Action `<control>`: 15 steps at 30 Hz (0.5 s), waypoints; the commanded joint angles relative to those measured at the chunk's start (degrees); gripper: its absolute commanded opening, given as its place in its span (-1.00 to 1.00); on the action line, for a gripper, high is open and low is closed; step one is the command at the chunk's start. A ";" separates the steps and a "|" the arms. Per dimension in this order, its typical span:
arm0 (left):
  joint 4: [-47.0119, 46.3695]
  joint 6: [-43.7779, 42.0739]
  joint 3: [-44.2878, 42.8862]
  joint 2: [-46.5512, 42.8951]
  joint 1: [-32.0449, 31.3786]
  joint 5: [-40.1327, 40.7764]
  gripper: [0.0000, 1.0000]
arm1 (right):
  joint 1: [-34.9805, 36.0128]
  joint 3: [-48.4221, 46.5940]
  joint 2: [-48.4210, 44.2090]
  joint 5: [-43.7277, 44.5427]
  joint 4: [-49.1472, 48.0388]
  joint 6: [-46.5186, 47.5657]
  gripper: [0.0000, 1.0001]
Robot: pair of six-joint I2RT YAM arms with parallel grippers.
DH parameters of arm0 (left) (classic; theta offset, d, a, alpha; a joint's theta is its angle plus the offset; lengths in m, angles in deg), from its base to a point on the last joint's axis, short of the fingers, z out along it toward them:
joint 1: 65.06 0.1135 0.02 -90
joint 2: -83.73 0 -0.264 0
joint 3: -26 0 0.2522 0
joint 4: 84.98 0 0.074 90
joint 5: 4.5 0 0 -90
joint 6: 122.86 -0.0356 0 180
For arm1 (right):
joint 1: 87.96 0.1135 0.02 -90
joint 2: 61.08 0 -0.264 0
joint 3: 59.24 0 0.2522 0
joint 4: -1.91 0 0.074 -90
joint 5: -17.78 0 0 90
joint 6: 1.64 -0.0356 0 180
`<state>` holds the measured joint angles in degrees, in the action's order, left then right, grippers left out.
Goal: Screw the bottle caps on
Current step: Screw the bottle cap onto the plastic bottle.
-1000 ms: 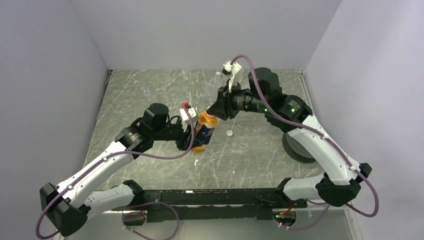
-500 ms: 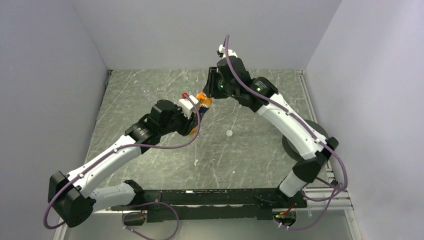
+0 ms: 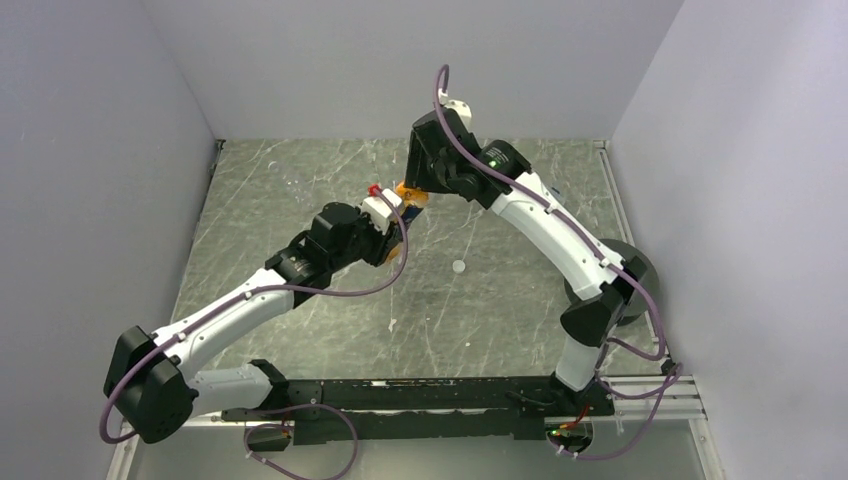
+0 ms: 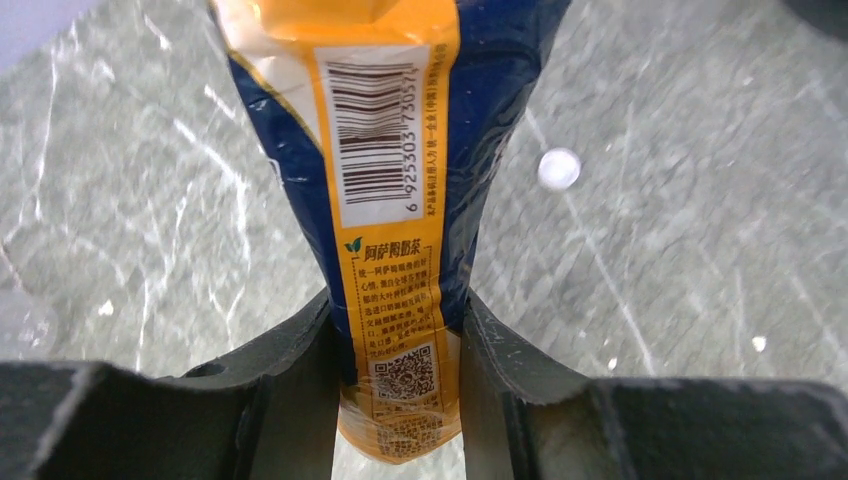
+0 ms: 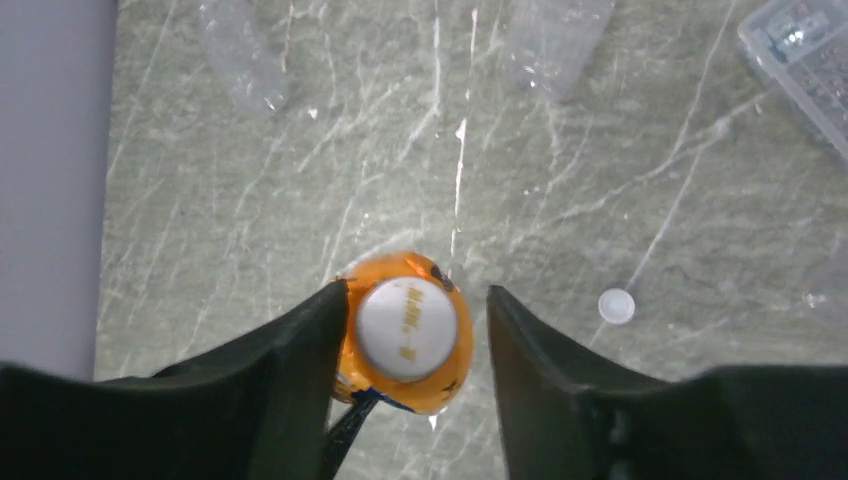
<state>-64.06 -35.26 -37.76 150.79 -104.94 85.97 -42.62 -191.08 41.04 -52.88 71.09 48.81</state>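
Note:
The orange-amber bottle with a blue and yellow label is clamped near its base by my left gripper, which holds it above the table. It also shows in the top view. A white cap sits on the bottle's mouth. My right gripper hangs over it, pointing down, open. Its left finger touches the bottle's shoulder and its right finger stands apart. A loose white cap lies on the table, also seen in the left wrist view and the top view.
Two clear plastic bottles lie on the marble table beyond the grippers. A clear rectangular box sits at the right. A large black disc lies behind the right arm. A small white speck lies near the front.
My left arm has carried the orange bottle towards the back of the table. My right arm has moved lower and towards the back, from beside the bottle's neck to above its cap.

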 commanded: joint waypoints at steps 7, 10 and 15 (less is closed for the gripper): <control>-4.93 1.29 2.04 -4.45 -0.55 -16.90 -1.00 | -2.06 10.46 -18.13 -5.24 -4.40 6.72 0.99; -3.41 1.30 2.01 -4.99 -0.19 -25.08 -1.00 | -2.42 15.72 -24.54 -9.06 -8.79 11.18 0.99; 0.01 1.07 0.32 -4.40 1.06 -43.85 -1.00 | -4.40 26.70 -33.94 -22.42 -17.47 19.87 0.99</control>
<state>-65.52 -34.73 -35.73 147.47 -104.77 60.57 -45.66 -170.45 12.17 -62.72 62.65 59.78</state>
